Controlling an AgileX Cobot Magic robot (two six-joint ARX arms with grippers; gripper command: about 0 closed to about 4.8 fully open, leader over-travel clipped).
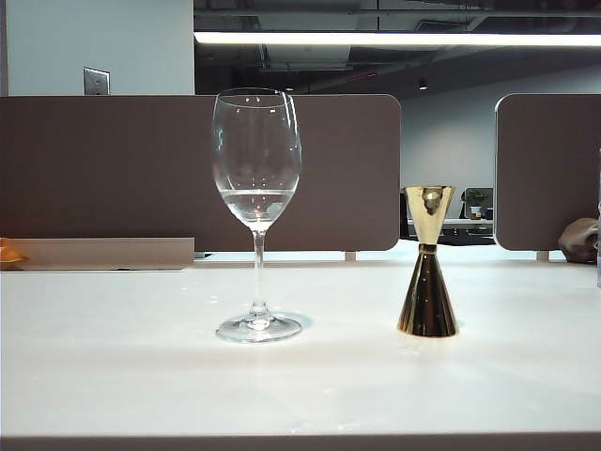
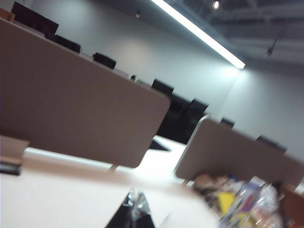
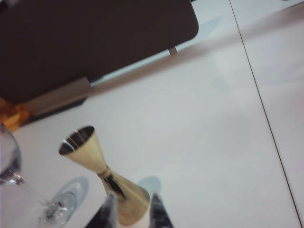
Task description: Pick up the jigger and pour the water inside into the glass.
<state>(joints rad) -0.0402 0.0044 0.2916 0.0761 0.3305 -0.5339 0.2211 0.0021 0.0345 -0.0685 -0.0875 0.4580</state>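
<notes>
Jigger (image 3: 102,173) upright beyond right end effector (image 3: 130,216) fingers; left end effector (image 2: 135,213) aloft.

right gripper (image 3: 129,211) short of jigger (image 3: 102,170), glass (image 3: 28,187) beside

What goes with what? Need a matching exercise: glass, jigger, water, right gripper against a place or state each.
1 glass
2 jigger
3 water
4 right gripper

a gold, upright on the table
b pooled low in the bowl
c open, fingertips framing the jigger's foot in its wrist view
d clear, stemmed, left of the jigger in the exterior view

Pairs: 1-d, 2-a, 3-b, 4-c.
Left gripper: blurred, closed, empty.
</notes>
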